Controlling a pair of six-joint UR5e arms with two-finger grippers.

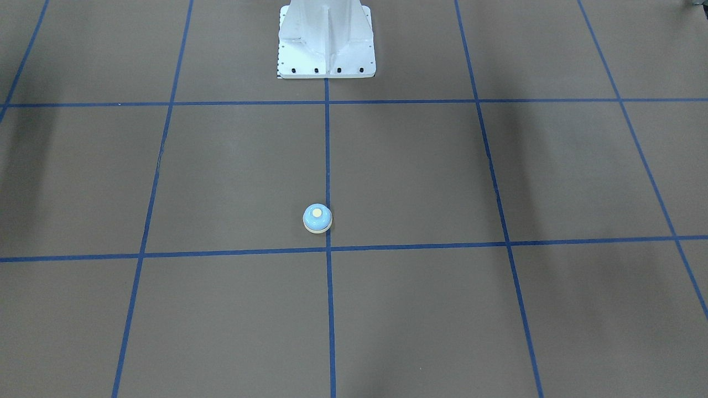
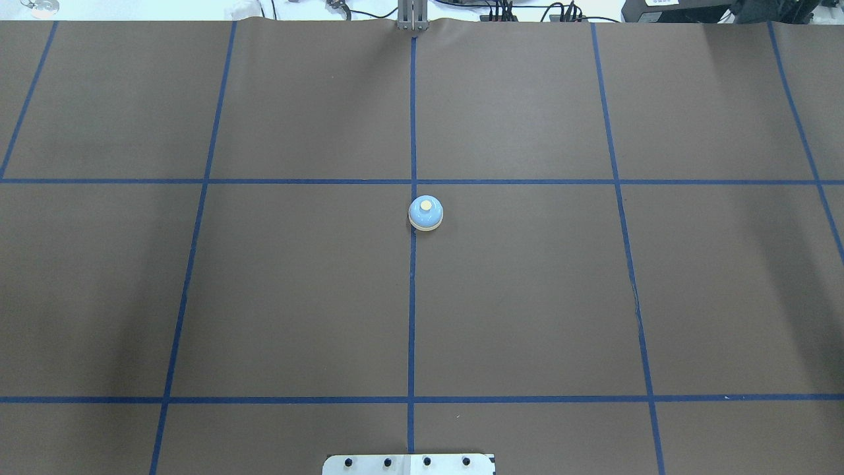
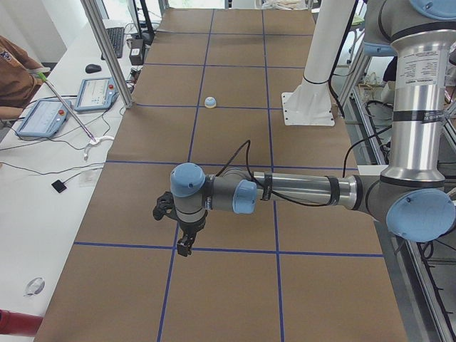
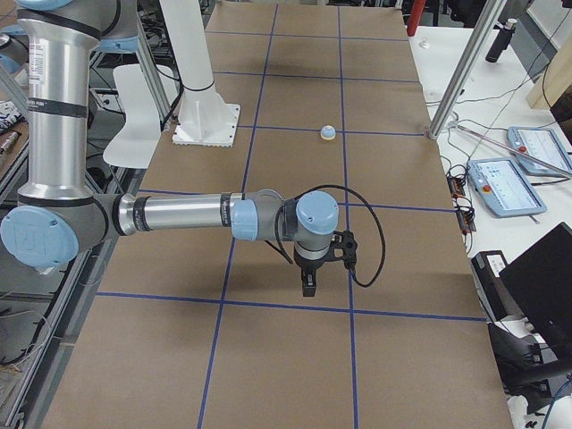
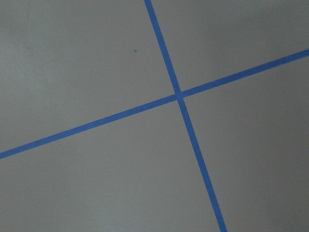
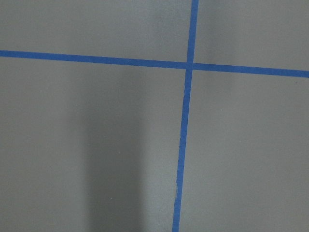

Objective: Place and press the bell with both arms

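A wide table covered in brown paper [image 2: 527,297] is seen, divided into large squares by blue tape lines [image 2: 412,316]; along its far edge (the operators' side) a white bench [image 3: 43,214] with cables and tablets is set. The grey-and-silver tubular left arm [image 3: 306,191] is stretched low over the paper towards the table's left end, and the matching right arm [image 4: 179,214] likewise towards the right end. A white metal pedestal [image 1: 326,50] is set at the robot's edge, on the central tape line. The black two-finger left gripper [image 3: 184,248] is pointed down beside a tape crossing, and the black right gripper [image 4: 308,288] is hung just above a cross line; whether either pincer is released or clenched cannot be told, as both are shown only from the side. The small light-blue dome-shaped call bell [image 2: 426,213], with cream button and rim, is stood upright mid-table, its edge overlapping the central line, just short of the cross line nearer the operators. It is set well apart from both grippers, the pedestal and every table edge, with open paper all round
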